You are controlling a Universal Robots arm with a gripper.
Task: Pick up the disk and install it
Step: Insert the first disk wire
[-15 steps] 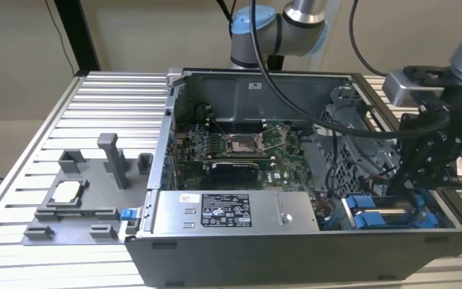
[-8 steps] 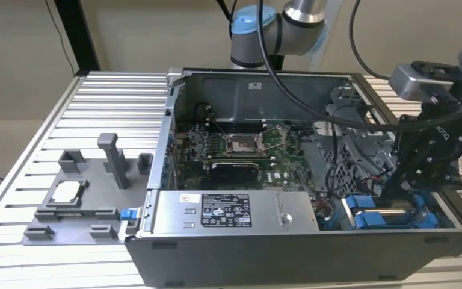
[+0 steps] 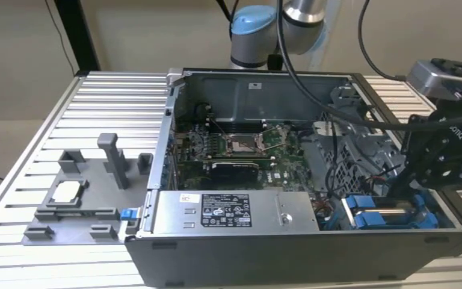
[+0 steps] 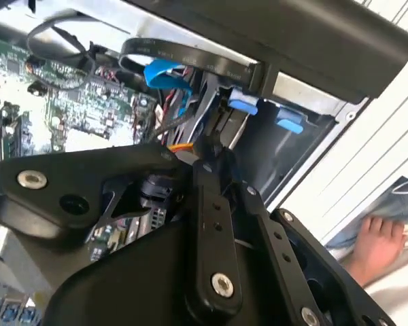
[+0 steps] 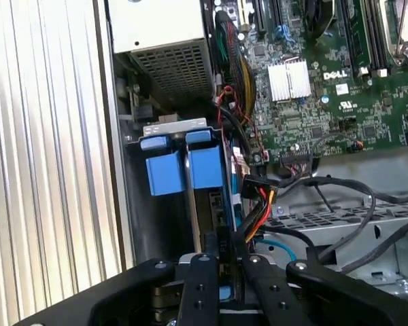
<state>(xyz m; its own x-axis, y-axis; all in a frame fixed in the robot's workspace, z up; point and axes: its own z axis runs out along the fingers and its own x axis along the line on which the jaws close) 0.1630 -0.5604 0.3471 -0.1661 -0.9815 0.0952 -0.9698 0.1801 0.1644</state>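
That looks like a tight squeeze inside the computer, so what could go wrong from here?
The gripper seems to hold the disk on edge, right beside a bundle of cables; it might snag or pinch them. If the disk tilts, it could jam against the blue bracket beside it.

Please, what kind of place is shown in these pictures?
Probably a robotics lab bench for computer assembly: an open computer case on a slatted metal table, a grey parts tray beside it, and a robot arm whose gripper holds the disk.

beige wall [image 3: 14,30] | ribbed aluminium table [image 3: 94,102] | black post [image 3: 81,30]
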